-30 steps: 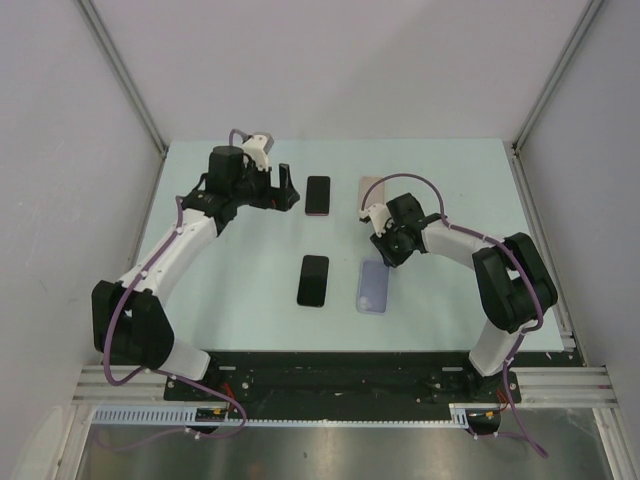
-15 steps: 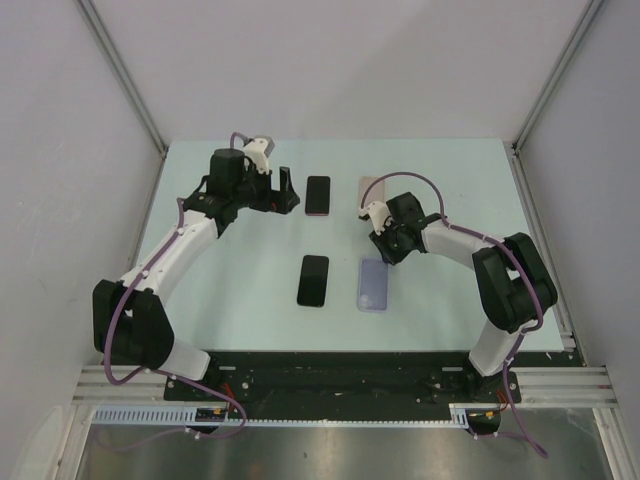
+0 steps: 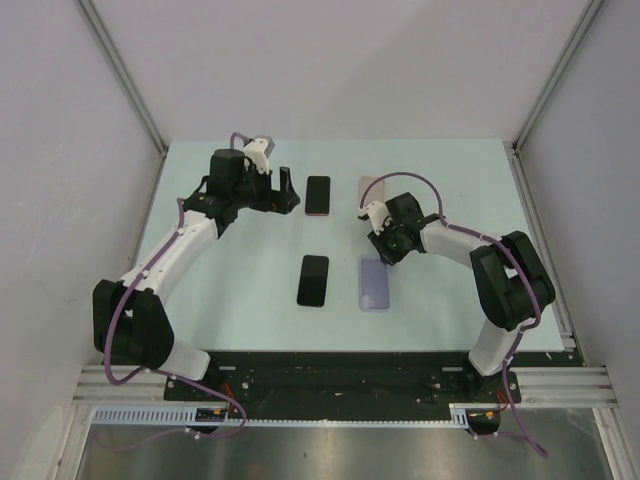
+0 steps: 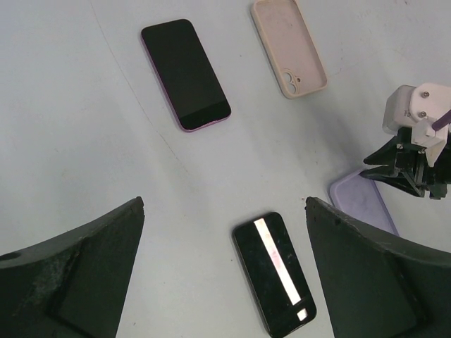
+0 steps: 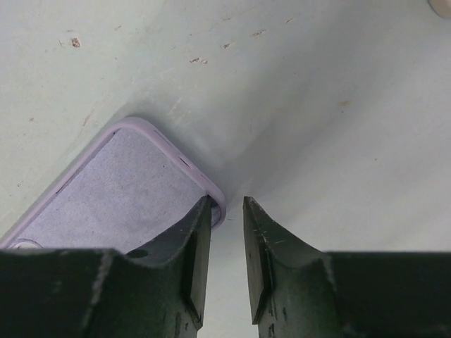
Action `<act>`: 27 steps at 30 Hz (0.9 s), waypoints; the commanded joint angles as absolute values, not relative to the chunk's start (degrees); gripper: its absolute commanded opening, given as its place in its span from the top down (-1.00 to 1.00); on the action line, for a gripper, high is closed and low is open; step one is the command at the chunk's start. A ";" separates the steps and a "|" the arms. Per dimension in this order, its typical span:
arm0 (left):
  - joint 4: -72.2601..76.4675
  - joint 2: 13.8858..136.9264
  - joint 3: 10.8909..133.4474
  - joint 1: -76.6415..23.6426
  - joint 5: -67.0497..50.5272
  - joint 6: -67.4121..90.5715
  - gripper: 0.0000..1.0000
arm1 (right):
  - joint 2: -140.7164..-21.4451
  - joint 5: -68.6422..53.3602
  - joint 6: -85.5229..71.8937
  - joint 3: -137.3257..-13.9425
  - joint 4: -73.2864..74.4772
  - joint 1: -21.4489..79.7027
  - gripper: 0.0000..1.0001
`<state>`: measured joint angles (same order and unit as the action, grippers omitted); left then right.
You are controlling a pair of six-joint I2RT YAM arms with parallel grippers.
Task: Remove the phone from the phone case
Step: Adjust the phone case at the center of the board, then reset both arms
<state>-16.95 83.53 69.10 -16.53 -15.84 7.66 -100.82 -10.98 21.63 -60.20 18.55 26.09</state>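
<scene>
Right claw (image 5: pixel 225 204) astride lilac case (image 5: pixel 120 190) rim

Black phone (image 4: pixel 275 273): flat on the table (image 4: pixel 84 134), screen up, a bright glare stripe running down it.
Left gripper (image 4: pixel 224 203): spread wide, a dark finger either side of the black phone, both clear of it.
Pink phone (image 4: pixel 185 74): beyond the black phone and to its left, well apart, screen dark.
Beige case (image 4: pixel 289 46): beyond the black phone, lying flat, camera cut-out at its nearer end.
Lilac case (image 4: pixel 361 204): just right of the black phone, partly hidden.
Right gripper (image 4: pixel 398 177): right of the black phone, tips down at the lilac case's far end; contact unclear.
</scene>
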 commanded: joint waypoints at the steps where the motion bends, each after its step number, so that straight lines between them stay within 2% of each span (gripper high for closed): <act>1: -14.59 81.48 68.91 -16.08 -16.96 8.00 -1.00 | -98.62 -11.25 21.80 -61.26 17.05 26.28 0.37; 5: -14.76 81.04 68.73 -16.08 -15.91 7.04 -1.00 | -96.42 -11.07 21.89 -61.26 17.40 26.19 0.08; 11: -14.94 79.20 68.38 -15.38 -13.19 4.66 -1.00 | -90.37 -12.74 22.06 -61.26 19.94 24.26 -0.20; 17: -16.17 74.19 66.01 -15.03 -5.19 -6.74 -1.00 | -82.89 -18.54 21.71 -61.26 24.77 15.93 -0.53; 19: -17.66 71.90 65.39 -15.12 -3.17 -9.39 -1.00 | -79.03 -20.47 21.71 -61.17 26.18 13.90 -0.67; 22: -17.75 68.39 62.06 -14.42 -0.62 -12.65 -1.00 | -72.88 -23.72 21.18 -59.95 27.77 10.03 -0.99; 27: -18.02 62.50 55.92 -10.03 -5.34 -12.48 -1.00 | -62.24 -26.89 20.92 -57.40 29.18 3.71 -1.00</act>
<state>-17.52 66.57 59.61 -13.61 -3.29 -7.84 -68.97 -22.26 21.26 -58.65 26.96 7.16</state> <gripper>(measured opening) 0.996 0.993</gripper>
